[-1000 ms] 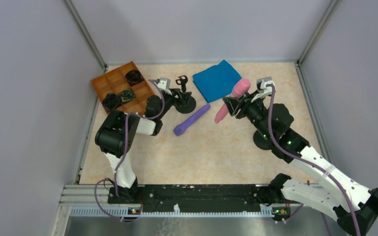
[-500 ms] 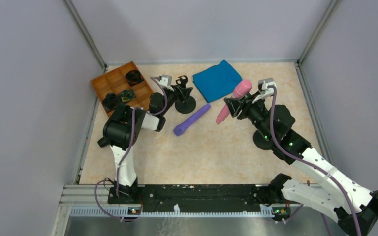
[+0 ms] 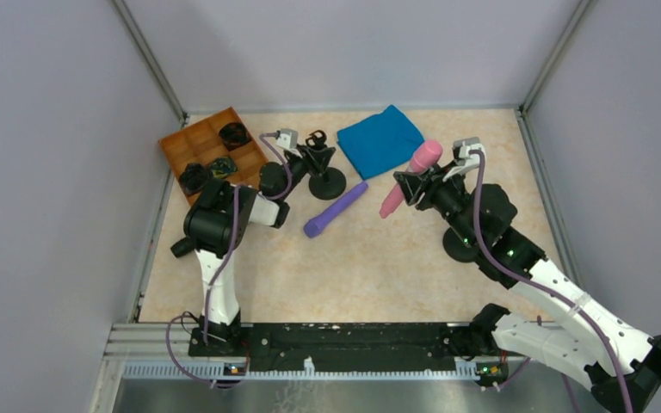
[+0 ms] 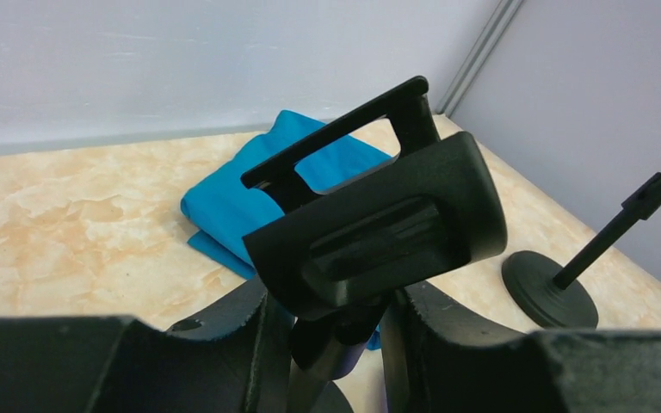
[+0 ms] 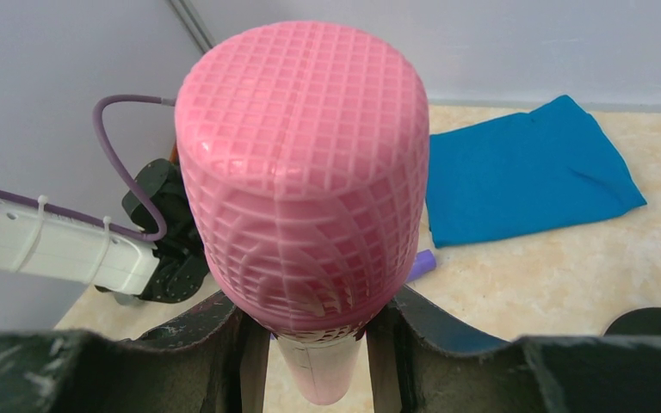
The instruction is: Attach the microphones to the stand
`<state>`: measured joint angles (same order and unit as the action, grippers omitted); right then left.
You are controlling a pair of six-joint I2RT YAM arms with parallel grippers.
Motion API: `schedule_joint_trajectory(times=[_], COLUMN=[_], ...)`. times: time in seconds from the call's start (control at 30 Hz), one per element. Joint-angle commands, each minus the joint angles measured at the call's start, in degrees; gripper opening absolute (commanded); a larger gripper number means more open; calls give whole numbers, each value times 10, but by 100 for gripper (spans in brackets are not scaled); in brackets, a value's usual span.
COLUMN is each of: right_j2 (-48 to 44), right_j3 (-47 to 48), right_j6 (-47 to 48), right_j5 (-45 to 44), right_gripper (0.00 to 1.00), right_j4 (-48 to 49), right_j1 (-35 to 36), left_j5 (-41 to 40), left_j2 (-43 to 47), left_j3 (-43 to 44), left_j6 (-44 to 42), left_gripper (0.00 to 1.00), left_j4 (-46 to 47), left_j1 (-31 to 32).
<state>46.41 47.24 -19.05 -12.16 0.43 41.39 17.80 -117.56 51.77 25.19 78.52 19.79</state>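
Observation:
My left gripper (image 3: 308, 162) is shut on the stem of a black stand (image 3: 327, 181), just below its clip. In the left wrist view that clip (image 4: 379, 228) fills the middle, and the stem runs down between the fingers of the left gripper (image 4: 336, 340). My right gripper (image 3: 406, 186) is shut on the handle of a pink microphone (image 3: 413, 168), held tilted above the table right of the stand. Its gridded head (image 5: 301, 172) fills the right wrist view. A purple microphone (image 3: 336, 209) lies on the table between the arms. A second stand (image 4: 559, 280) stands on the right, its base (image 3: 459, 249) partly hidden by my right arm.
A folded blue cloth (image 3: 379, 138) lies at the back, behind the stand and the pink microphone. An orange compartment tray (image 3: 191, 142) with dark objects sits at the back left, close to my left arm. Grey walls enclose the table on three sides.
My left gripper has moved slightly forward at the stand's stem and its jaws have closed on it. The right arm with the pink microphone has shifted only slightly.

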Motion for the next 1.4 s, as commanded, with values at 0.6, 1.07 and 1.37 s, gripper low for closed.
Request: schedule_joint_trajectory(times=[0.6, 1.07, 1.37], right_j2=[-21, -68, -87], right_j3=[-8, -42, -45], right_j6=[18, 71, 138], right_j5=[-21, -43, -83], right_gripper=[0, 0, 0], right_j4=[33, 132, 159], right_j1=[-3, -3, -3], left_j5=[212, 253, 171], left_j2=[55, 187, 292], left_j3=[69, 75, 23], left_j6=[90, 70, 35], left_gripper=[0, 0, 0], left_j4=[24, -140, -274], left_j1=[-74, -82, -5])
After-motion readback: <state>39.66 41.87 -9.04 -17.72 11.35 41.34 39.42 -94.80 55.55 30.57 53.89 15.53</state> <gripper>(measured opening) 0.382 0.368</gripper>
